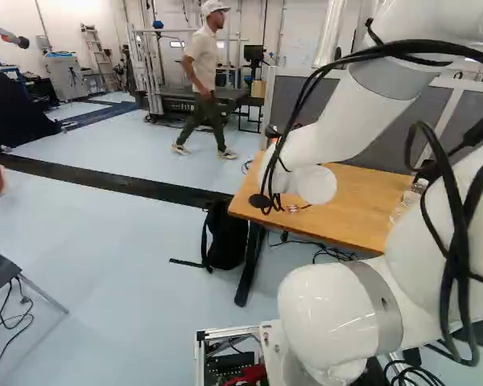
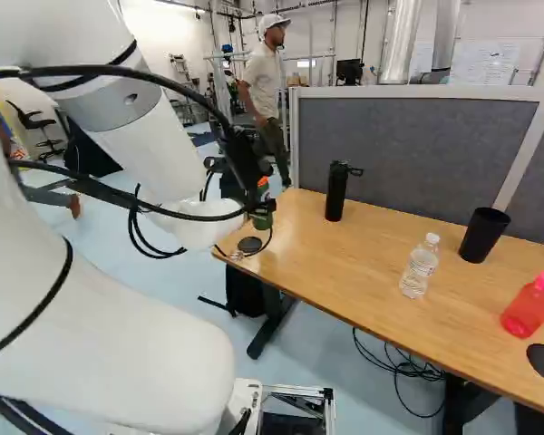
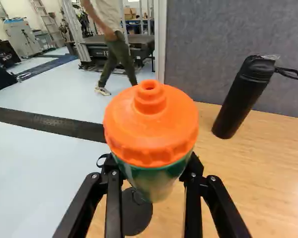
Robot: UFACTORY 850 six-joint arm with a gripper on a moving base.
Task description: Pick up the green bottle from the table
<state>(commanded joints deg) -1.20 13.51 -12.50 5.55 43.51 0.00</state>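
Note:
In the right base view the gripper (image 2: 252,201) is mostly hidden by the arm and cables, at the table's left end. The green bottle (image 2: 264,220) with its orange lid shows beside it. In the wrist view the gripper (image 3: 153,173) is shut on the green bottle (image 3: 156,174), one finger against each side below the orange lid (image 3: 151,124). The lid points up in the wrist view. Whether the bottle's foot touches the wooden table (image 3: 268,163) cannot be told. The left base view does not show the bottle clearly.
On the table stand a black bottle (image 2: 336,192), a clear bottle (image 2: 420,266), a black cup (image 2: 483,235) and a pink bottle (image 2: 531,305). A grey partition (image 2: 408,154) runs behind. A black bag (image 1: 225,237) sits on the floor by the table leg.

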